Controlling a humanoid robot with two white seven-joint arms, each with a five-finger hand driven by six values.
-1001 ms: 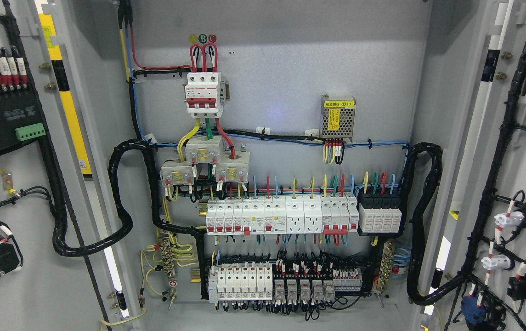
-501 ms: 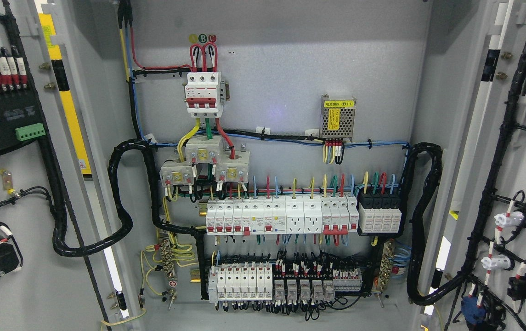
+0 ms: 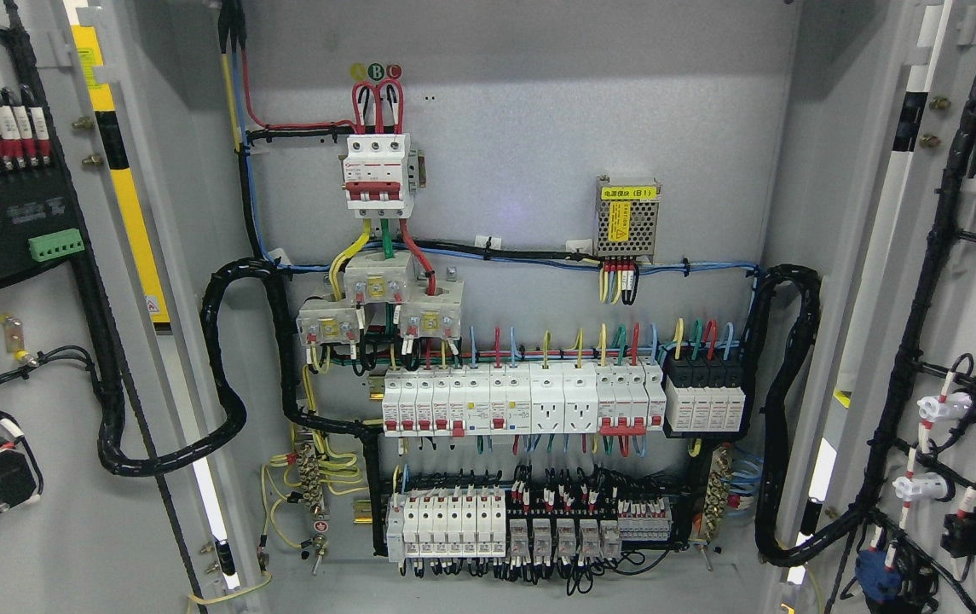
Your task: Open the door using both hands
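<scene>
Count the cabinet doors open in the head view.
2. The left door is swung open at the picture's left edge; the right door is swung open at the right edge. Neither hand shows.

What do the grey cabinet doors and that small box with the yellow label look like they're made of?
The grey cabinet doors look like painted sheet metal: smooth matte coat, folded edges. The small box with the yellow label seems to be perforated bare metal, with a silvery mesh casing.

Left door (image 3: 36, 477) and right door (image 3: 965, 102) stand swung wide either side of the cabinet (image 3: 539, 128); breakers (image 3: 522, 401) sit inside, low on its back panel.
</scene>
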